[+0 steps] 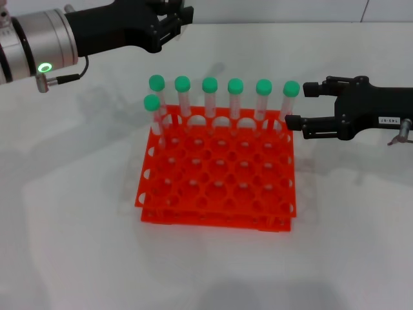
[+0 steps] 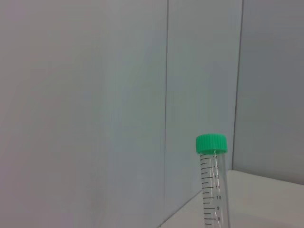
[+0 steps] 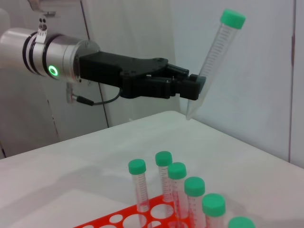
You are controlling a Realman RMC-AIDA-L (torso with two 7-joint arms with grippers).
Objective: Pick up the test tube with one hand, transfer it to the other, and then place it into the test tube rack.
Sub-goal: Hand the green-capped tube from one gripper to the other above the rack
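Note:
My left gripper (image 1: 175, 19), black and unlabelled, is raised at the far left behind the rack. The right wrist view shows it (image 3: 192, 89) shut on the lower end of a green-capped test tube (image 3: 216, 52), held tilted with the cap up. That tube also shows in the left wrist view (image 2: 212, 190); in the head view it is out of sight. The orange-red rack (image 1: 216, 187) stands mid-table. My right gripper (image 1: 301, 105), black with a white label, is open at the rack's far right corner, beside the rightmost standing tube (image 1: 290, 97).
Several green-capped tubes (image 1: 209, 97) stand in the rack's back row, and one more (image 1: 153, 116) in the second row at the left. They also show in the right wrist view (image 3: 176, 187). The rack's nearer holes hold nothing. A white table (image 1: 71, 226) surrounds the rack.

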